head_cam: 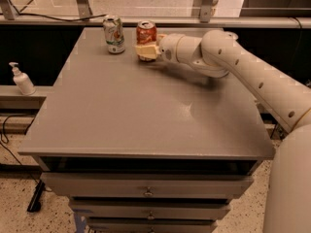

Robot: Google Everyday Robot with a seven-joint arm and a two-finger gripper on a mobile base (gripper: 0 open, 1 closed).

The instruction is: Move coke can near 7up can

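Note:
The coke can (146, 33), red-orange with a silver top, stands upright at the far edge of the grey table (146, 110). My gripper (147, 51) reaches in from the right and is shut on the coke can's lower half, its cream fingers (146, 51) wrapped across the front. The 7up can (113, 34), pale whitish with green and red markings, stands upright just left of the coke can, a small gap apart.
A white pump bottle (21, 79) stands on a ledge left of the table. My white arm (243, 72) stretches across the table's right side. Drawers (146, 191) sit below the tabletop. A window ledge (146, 21) runs behind.

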